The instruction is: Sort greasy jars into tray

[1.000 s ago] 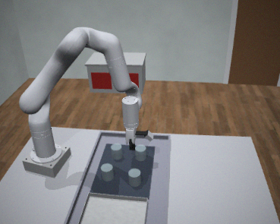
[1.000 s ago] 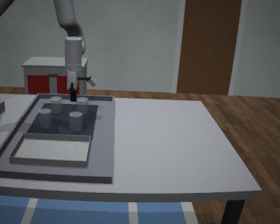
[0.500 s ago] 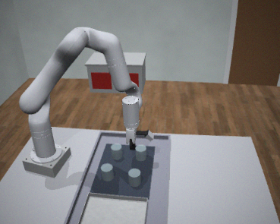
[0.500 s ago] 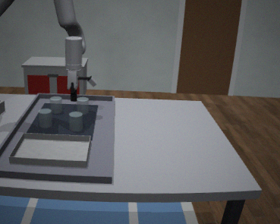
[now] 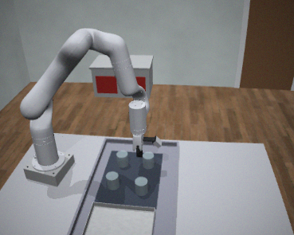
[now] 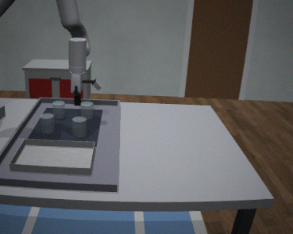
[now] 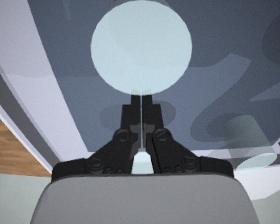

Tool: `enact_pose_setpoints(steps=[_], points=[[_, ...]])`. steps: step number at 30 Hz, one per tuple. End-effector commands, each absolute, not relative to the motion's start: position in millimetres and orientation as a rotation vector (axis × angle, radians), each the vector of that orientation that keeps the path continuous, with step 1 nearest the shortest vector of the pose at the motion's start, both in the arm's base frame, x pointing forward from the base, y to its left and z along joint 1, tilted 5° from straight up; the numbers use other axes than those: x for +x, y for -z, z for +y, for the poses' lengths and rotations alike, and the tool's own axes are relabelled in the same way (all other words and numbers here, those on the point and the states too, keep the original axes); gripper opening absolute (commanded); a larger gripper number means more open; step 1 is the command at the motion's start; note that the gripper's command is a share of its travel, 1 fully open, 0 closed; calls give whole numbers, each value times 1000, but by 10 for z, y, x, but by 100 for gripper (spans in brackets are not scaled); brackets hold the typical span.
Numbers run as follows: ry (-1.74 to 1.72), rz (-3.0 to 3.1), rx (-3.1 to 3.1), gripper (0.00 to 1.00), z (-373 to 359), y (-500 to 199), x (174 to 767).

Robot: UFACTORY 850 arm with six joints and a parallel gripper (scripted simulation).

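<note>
Four pale glass jars stand mouth down on the dark mat (image 5: 127,196) (image 6: 63,132): back left jar (image 5: 122,158) (image 6: 58,110), back right jar (image 5: 148,160) (image 6: 87,110), front left jar (image 5: 112,181) (image 6: 48,123), front right jar (image 5: 141,186) (image 6: 79,127). My gripper (image 5: 139,154) (image 6: 77,103) (image 7: 141,102) is shut and empty, low behind the back pair. In the wrist view a jar (image 7: 141,47) lies straight ahead of the fingertips, its edge meeting them in the picture; contact cannot be told. The tray (image 5: 117,222) (image 6: 55,158) in front of the mat is empty.
The steel table top (image 5: 166,206) (image 6: 106,150) has a raised dark rim at the back, left and front. It lies on a white table (image 5: 225,182) (image 6: 168,150). A second jar (image 7: 245,131) shows at the lower right of the wrist view. A cabinet stands behind.
</note>
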State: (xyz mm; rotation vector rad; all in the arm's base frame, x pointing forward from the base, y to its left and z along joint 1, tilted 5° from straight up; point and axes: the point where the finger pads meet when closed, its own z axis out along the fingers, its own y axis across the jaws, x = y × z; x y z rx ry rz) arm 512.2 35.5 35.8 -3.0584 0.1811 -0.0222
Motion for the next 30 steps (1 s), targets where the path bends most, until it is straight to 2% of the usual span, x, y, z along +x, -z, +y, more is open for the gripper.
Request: enact_pose_setpoints(steps=[1, 30], points=[[25, 181, -3058, 0, 354, -368, 5135], [25, 181, -3058, 0, 389, -294, 4889]])
